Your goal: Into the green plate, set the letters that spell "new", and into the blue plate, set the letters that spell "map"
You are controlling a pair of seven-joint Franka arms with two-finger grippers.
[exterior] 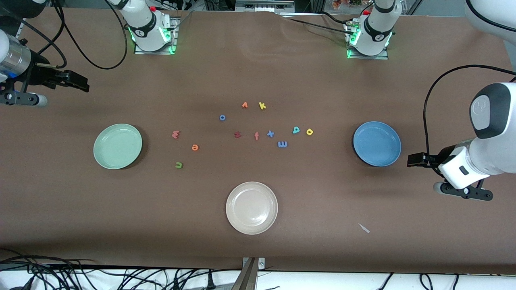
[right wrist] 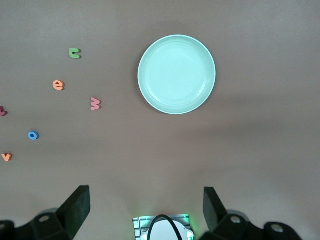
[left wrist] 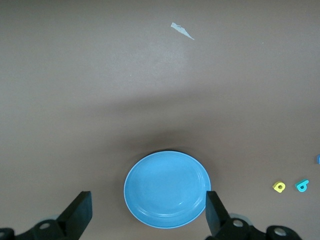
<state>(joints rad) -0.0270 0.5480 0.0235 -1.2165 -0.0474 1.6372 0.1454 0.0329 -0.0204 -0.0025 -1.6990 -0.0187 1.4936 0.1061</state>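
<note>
Counter [exterior: 258, 72]: brown surface filling the front view.

Green plate [exterior: 117, 146]: centre-left of the front view, flat on the counter, nothing in it.

Blue plate [exterior: 377, 143]: centre-right of the front view, nothing in it.

Cream plate [exterior: 252, 207]: lower centre.

Letters for "new": salmon w [exterior: 175, 134], orange e [exterior: 195, 148] and dark green n [exterior: 179, 164], a loose diagonal group just beside the green plate, each apart from the others.

Letters for "map": light blue m [exterior: 282, 143], teal p [exterior: 296, 129] and yellow a [exterior: 309, 131], clustered between frame centre and the blue plate; a and p near each other, m lower.

Other letters, mid-frame: blue o [exterior: 222, 117], orange v [exterior: 244, 105], yellow k [exterior: 262, 106], dark red z [exterior: 237, 135], salmon f [exterior: 256, 136], blue x [exterior: 270, 133].

Paper scrap [exterior: 364, 228]: lower right.

Left pincer [exterior: 415, 160]: right edge, raised, fingers spread wide, holding nothing; its wrist view looks down on the blue plate.

Right pincer [exterior: 76, 81]: upper left, raised, fingers spread wide, holding nothing; its wrist view shows the green plate.
</note>
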